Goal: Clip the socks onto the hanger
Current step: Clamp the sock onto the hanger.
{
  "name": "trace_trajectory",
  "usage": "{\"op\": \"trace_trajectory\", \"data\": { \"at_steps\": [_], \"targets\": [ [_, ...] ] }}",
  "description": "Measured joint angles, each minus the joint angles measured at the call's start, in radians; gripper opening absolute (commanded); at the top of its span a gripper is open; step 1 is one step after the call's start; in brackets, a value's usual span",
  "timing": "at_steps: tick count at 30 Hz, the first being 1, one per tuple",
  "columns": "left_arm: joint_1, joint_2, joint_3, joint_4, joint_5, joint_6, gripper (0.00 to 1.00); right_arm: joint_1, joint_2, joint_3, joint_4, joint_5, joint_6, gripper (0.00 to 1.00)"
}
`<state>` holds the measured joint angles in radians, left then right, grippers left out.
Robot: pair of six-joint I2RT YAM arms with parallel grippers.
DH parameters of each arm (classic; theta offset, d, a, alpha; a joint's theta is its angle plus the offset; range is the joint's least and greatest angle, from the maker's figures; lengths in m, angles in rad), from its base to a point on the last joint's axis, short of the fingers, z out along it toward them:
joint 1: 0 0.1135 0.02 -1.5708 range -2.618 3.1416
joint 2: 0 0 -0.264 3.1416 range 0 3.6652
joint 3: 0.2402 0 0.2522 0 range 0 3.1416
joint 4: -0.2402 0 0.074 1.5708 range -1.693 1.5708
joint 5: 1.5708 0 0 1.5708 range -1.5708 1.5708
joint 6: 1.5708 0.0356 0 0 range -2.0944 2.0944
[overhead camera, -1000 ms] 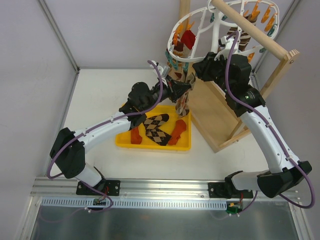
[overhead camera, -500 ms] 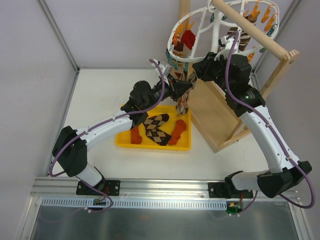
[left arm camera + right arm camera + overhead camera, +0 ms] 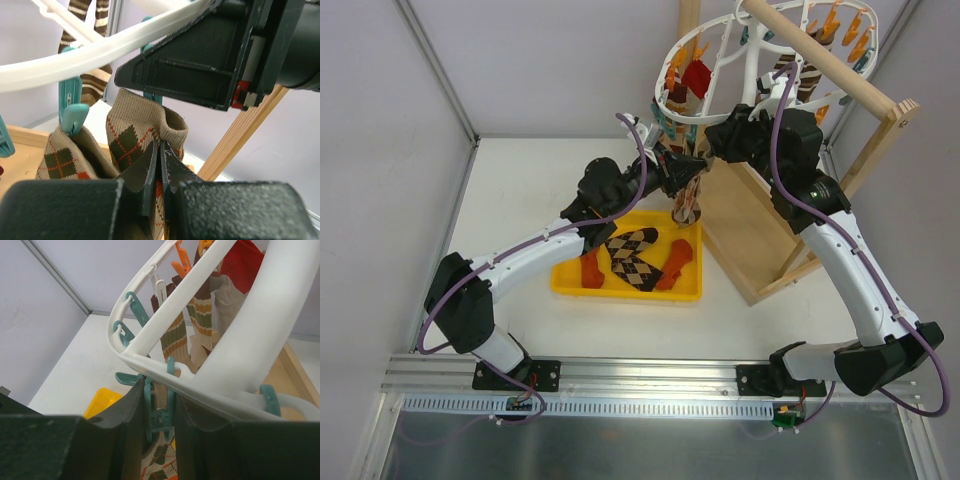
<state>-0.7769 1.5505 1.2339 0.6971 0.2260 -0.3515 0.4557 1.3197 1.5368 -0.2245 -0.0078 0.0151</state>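
The white oval hanger hangs from the wooden rod at the upper middle, with several socks clipped on it. My left gripper is shut on a beige argyle sock and holds its cuff up just under the hanger ring. In the top view the sock dangles below that ring. My right gripper is shut on a teal clothespin hanging from the ring, squeezing its handles. The argyle sock shows right under that clothespin.
A yellow tray below the hanger holds argyle and orange-red socks. The wooden stand stands to the right, its rod carrying the hanger. Other teal clothespins and a clipped argyle sock hang close by.
My left gripper has lifted the argyle sock higher, toward the hanger ring and the right gripper. The right arm has stayed put.
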Motion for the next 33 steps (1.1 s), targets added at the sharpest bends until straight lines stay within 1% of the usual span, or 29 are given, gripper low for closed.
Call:
{"op": "trace_trajectory", "data": {
  "at_steps": [14, 15, 16, 17, 20, 22, 23, 25, 27, 28, 31, 32, 33],
  "targets": [
    [0.000, 0.002, 0.032, 0.000, 0.012, -0.005, 0.00, 0.000, 0.000, 0.000, 0.001, 0.001, 0.014, 0.01],
    [0.000, 0.002, 0.034, 0.000, 0.013, -0.006, 0.00, 0.000, 0.000, 0.000, 0.000, 0.001, 0.017, 0.03],
    [0.000, 0.002, 0.034, 0.000, 0.015, -0.006, 0.00, 0.000, 0.000, 0.000, 0.000, 0.001, 0.020, 0.08],
    [0.000, 0.002, 0.035, 0.000, 0.018, -0.006, 0.00, 0.000, 0.000, 0.000, 0.000, 0.001, 0.022, 0.26],
    [0.000, 0.002, 0.035, 0.000, 0.024, -0.006, 0.00, 0.000, 0.000, 0.000, -0.001, -0.004, 0.030, 0.48],
    [0.000, 0.002, 0.035, 0.000, 0.025, -0.006, 0.00, 0.001, 0.000, 0.000, -0.006, -0.014, 0.030, 0.54],
    [0.000, 0.002, 0.035, 0.000, 0.025, -0.006, 0.00, 0.003, 0.000, 0.000, -0.008, -0.021, 0.030, 0.59],
    [0.000, 0.002, 0.035, 0.000, 0.025, -0.006, 0.00, 0.004, 0.000, 0.006, -0.014, -0.031, 0.031, 0.65],
    [0.000, 0.002, 0.035, 0.000, 0.025, -0.006, 0.00, 0.004, 0.000, 0.018, -0.022, -0.045, 0.032, 0.69],
    [0.000, 0.002, 0.035, 0.000, 0.025, -0.006, 0.00, 0.004, 0.000, 0.021, -0.024, -0.051, 0.034, 0.73],
    [0.000, 0.002, 0.035, -0.002, 0.025, -0.005, 0.00, 0.004, 0.000, 0.034, -0.039, -0.069, 0.044, 0.77],
    [0.000, 0.002, 0.035, -0.005, 0.025, -0.005, 0.03, 0.004, -0.001, 0.038, -0.043, -0.076, 0.049, 0.78],
    [0.000, 0.002, 0.035, -0.008, 0.025, -0.005, 0.06, 0.004, -0.002, 0.041, -0.049, -0.083, 0.053, 0.82]
  ]
}}
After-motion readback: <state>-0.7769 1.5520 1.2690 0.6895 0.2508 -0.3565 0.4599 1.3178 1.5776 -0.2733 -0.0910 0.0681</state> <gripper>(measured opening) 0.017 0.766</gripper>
